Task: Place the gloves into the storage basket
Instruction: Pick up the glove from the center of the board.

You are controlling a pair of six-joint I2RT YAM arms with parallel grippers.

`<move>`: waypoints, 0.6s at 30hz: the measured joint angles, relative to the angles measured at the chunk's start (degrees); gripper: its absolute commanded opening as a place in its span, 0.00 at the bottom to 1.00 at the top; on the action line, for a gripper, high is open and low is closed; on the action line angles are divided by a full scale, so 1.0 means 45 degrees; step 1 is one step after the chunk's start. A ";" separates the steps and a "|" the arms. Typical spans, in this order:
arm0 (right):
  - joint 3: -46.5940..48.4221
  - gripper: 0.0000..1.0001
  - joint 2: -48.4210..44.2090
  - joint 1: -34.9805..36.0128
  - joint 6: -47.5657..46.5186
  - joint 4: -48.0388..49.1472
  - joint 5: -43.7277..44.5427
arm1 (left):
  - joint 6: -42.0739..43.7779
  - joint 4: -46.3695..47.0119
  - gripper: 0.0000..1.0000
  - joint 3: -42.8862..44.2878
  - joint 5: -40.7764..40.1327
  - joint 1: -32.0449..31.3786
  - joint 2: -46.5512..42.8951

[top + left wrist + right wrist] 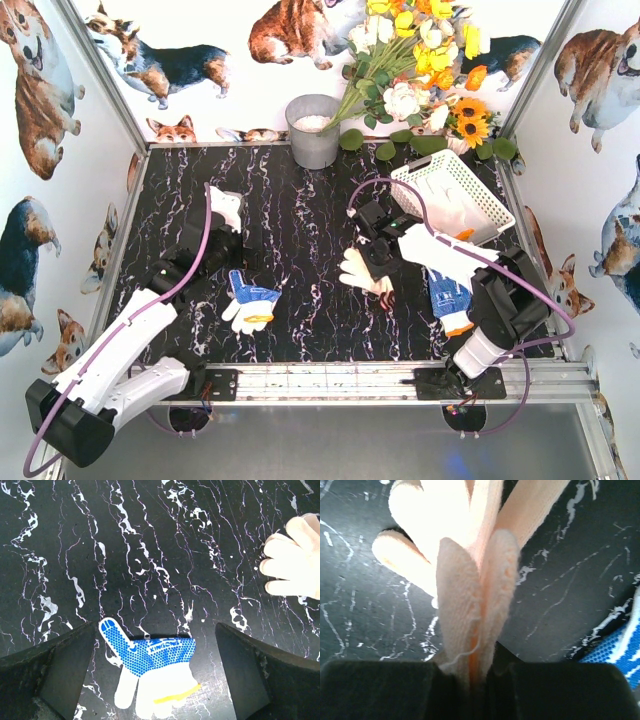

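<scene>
The only readable text is a white brand word, apparently "XINGONG" with its last letters unclear, printed across the blue-dotted white knit glove with a yellow cuff stripe (150, 667).

Cream glove (362, 270) pinched mid-table, blue-dotted glove (250, 303) flat, white basket (425, 172) rear-right.

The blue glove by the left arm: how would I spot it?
On the black marbled table, look near-left. The blue-dotted glove lies there alone, with a yellow stripe; the other blue glove, by the right arm, has an orange cuff.
</scene>
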 measured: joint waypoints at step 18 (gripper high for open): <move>0.0733 0.00 -0.0797 -0.3138 -0.2710 -0.0223 -0.0049 | -0.0058 0.0024 1.00 -0.0194 -0.0015 0.0063 0.0253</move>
